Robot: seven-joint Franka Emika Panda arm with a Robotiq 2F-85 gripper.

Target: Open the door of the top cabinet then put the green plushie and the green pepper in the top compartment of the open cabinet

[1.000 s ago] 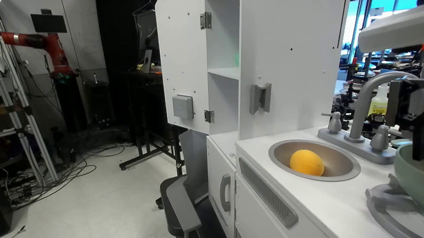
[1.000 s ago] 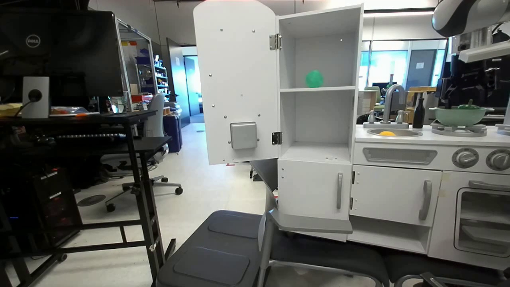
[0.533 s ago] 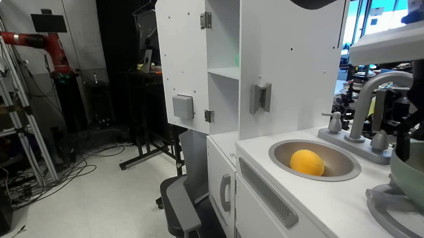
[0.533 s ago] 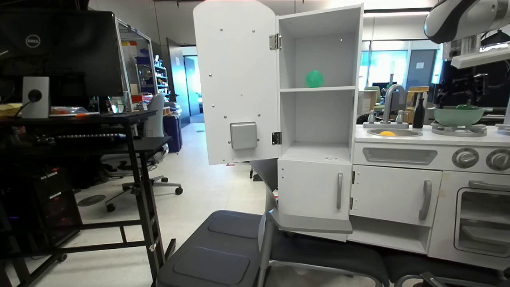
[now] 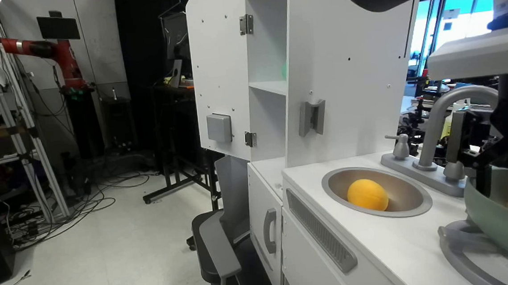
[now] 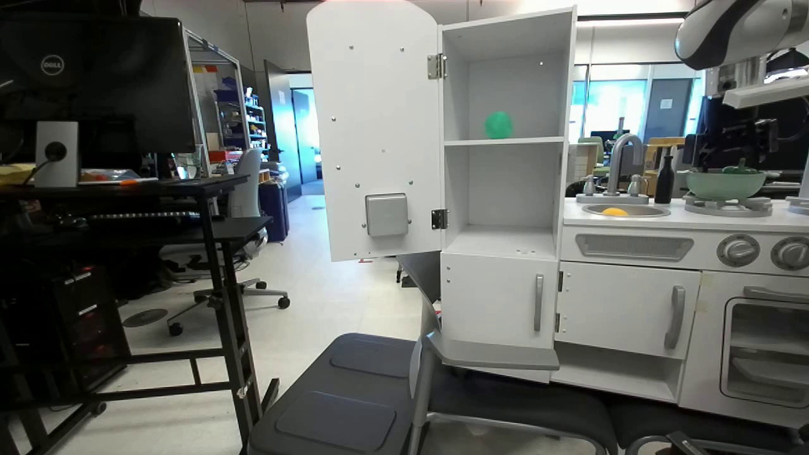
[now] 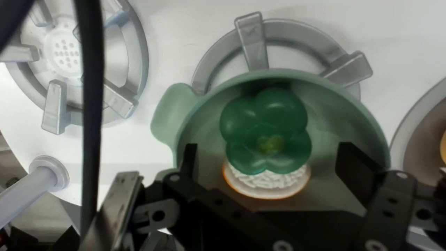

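1. White worktop [image 5: 412, 238]; its front edge runs straight in both exterior views.
2. Round grey sink [image 5: 407, 190], let into the worktop; it lies near the front edge, toward that edge's left corner.
3. Grey faucet [image 5: 431, 134] with 2 handles on 1 long base plate [image 5: 440, 181]; it stands behind the sink, toward the back edge.
4. Dark bottle [image 6: 665, 182], upright; it appears to stand toward the back edge, just beside the faucet.
5. Grey pronged burner [image 7: 296, 31], beside the sink; part of it is hidden.
6. 2nd burner [image 7: 66, 52], farther from the sink; near it, at the worktop's curved edge, a grey post [image 7: 26, 197] with a round foot.
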